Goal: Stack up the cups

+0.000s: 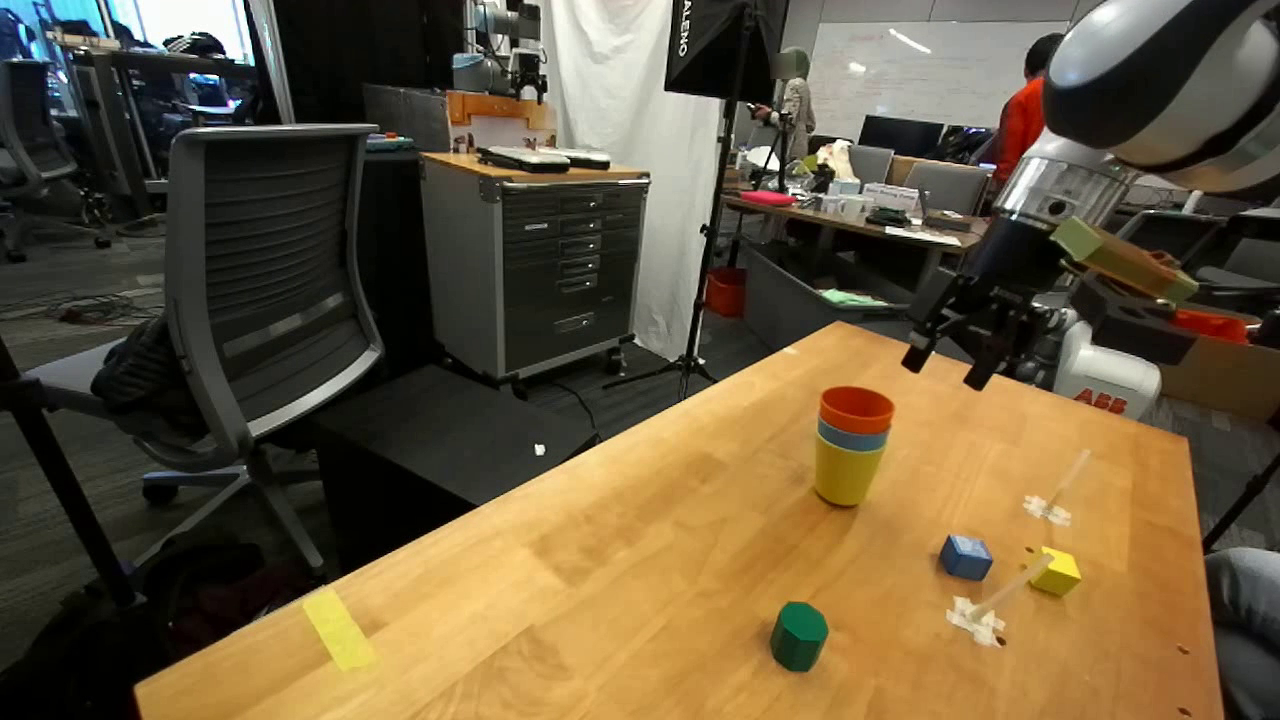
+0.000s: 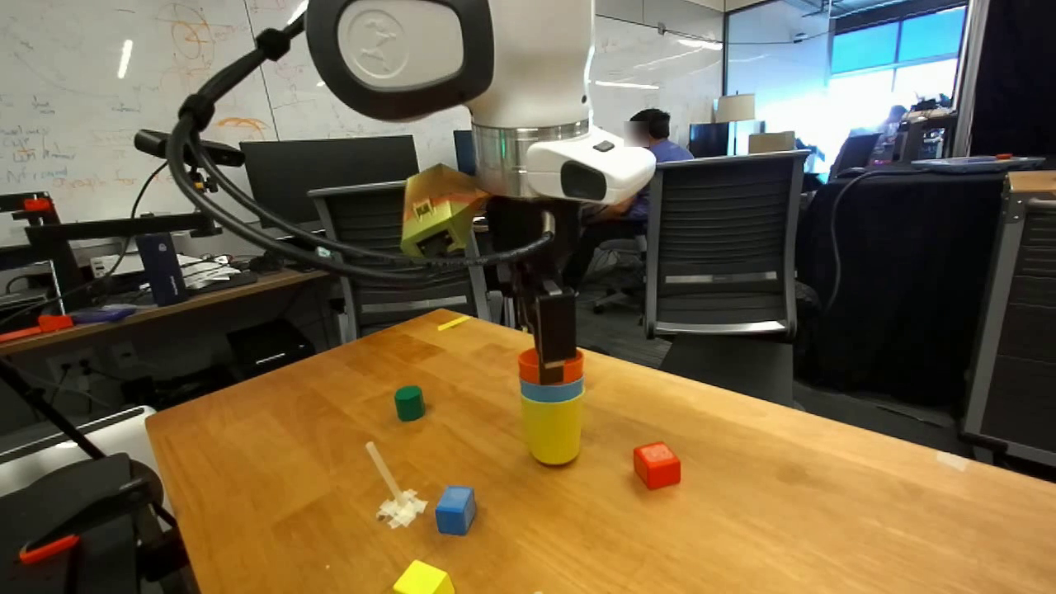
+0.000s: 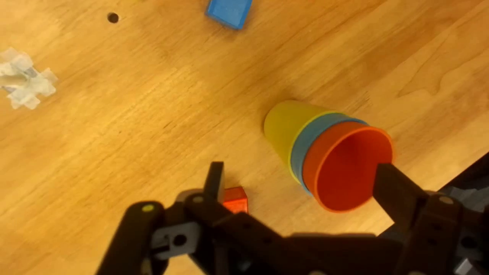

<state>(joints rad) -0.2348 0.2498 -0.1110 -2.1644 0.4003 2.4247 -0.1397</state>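
Note:
The three cups stand nested in one upright stack on the wooden table. The yellow cup (image 1: 847,474) is at the bottom, the blue cup (image 1: 852,438) shows as a band above it, and the orange-red cup (image 1: 857,411) is on top. The wrist view shows the yellow cup (image 3: 288,124), the blue cup (image 3: 310,138) and the open mouth of the orange-red cup (image 3: 349,173). My gripper (image 1: 946,369) is open and empty, above the table and apart from the stack. In an exterior view the gripper (image 2: 554,373) overlaps the orange-red cup, hiding part of it.
A red cube (image 2: 657,464), a blue cube (image 1: 966,557), a yellow cube (image 1: 1057,573) and a green block (image 1: 799,637) lie around the stack. Two thin sticks stand taped to the table, one at its tape patch (image 1: 975,620). A chair (image 1: 270,290) stands beyond the table edge.

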